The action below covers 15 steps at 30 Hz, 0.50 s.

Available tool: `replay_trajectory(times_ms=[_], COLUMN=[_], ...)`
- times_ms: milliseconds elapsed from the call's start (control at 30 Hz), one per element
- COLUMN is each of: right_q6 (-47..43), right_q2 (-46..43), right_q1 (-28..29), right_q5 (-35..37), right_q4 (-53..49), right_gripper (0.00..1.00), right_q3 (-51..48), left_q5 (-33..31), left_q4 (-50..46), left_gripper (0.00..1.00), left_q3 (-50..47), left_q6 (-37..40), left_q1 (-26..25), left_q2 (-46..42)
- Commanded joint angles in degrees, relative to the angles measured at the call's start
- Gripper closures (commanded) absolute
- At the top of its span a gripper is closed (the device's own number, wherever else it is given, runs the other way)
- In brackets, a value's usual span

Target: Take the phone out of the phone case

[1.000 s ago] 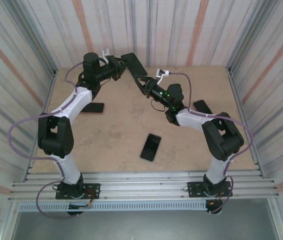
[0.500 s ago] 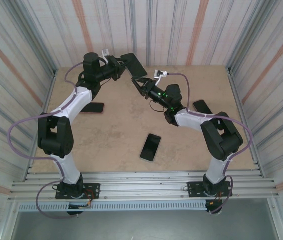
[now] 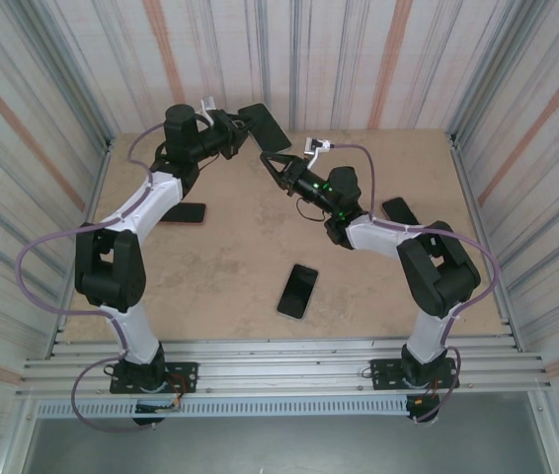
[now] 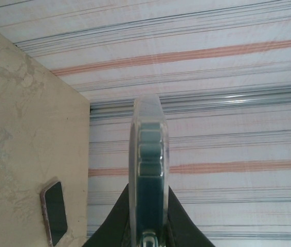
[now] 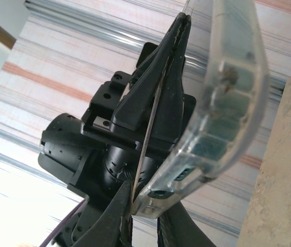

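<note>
Phone [image 3: 265,126] held up over the desk's [image 3: 210,257] far end, clear phone case [image 5: 228,103] bowing away.
Left claw [image 4: 148,229] clenched on the stiff, probably slick phone; right claw [image 5: 145,216] pinches the springy case rim, likely the best place to peel gently.

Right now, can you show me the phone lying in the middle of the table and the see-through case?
phone in the middle of the table [image 3: 298,290]: top view, centre of its dark screen.
see-through case [image 5: 231,98]: right wrist view, on its curved clear side edge.
</note>
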Motion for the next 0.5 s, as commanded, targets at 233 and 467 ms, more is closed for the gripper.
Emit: replay_trajectory(times_ms=[233,467], right_q6=[-20.2,-25.1], right_q2=[-0.4,0.3], right_q1=[-1.9,-3.2], right_q5=[-5.0,-4.5], right_q4=[-12.9,-19.9], right_gripper=[0.93,0.95], right_q3=[2.4,3.1], left_q5=[5.3,6.7], left_q4=[8.1,8.9], left_gripper=[1.00,1.00], left_q3=[-0.2,-0.7], left_q6=[-11.4,-12.9], left_q1=[-0.2,-0.6], left_q2=[-6.4,-8.1])
